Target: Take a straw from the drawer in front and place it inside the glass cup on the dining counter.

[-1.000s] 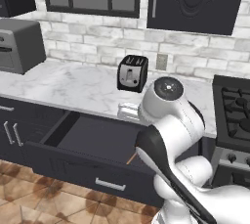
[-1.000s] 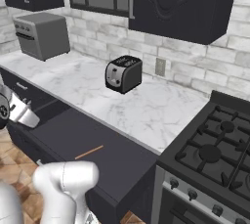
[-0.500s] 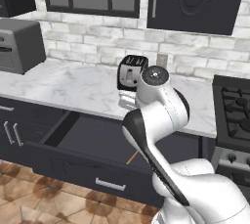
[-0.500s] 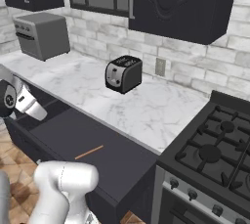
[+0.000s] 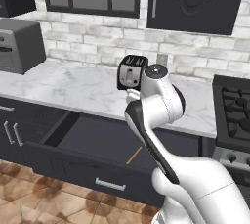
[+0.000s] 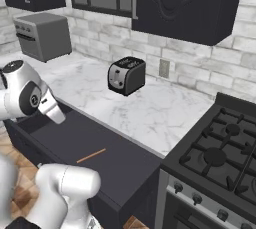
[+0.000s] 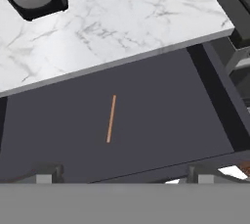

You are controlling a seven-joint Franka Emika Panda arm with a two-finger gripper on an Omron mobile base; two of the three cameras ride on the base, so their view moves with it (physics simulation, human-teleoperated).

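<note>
The drawer (image 5: 93, 171) is pulled out below the marble worktop, and its dark floor (image 7: 161, 105) lies under the hand. The straw (image 7: 111, 119), a thin orange-brown stick, lies flat on the drawer floor near the middle. I also see the straw (image 5: 134, 155) beside my arm and the straw (image 6: 91, 155) in the right base view. My gripper (image 7: 123, 173) hovers above the open drawer. It is open and empty, with its fingertips (image 7: 46, 171) far apart. The glass cup and the dining counter are out of view.
A black toaster (image 5: 132, 71) stands on the marble worktop (image 6: 150, 108) behind the drawer. A grey oven box (image 6: 42, 35) sits at the far left. The gas stove (image 6: 220, 158) borders the drawer on the right. Dark wall cabinets hang above.
My arm has risen and swung in over the open drawer, bringing the hand above it. The straw and drawer have not moved. The jaws stay open.
</note>
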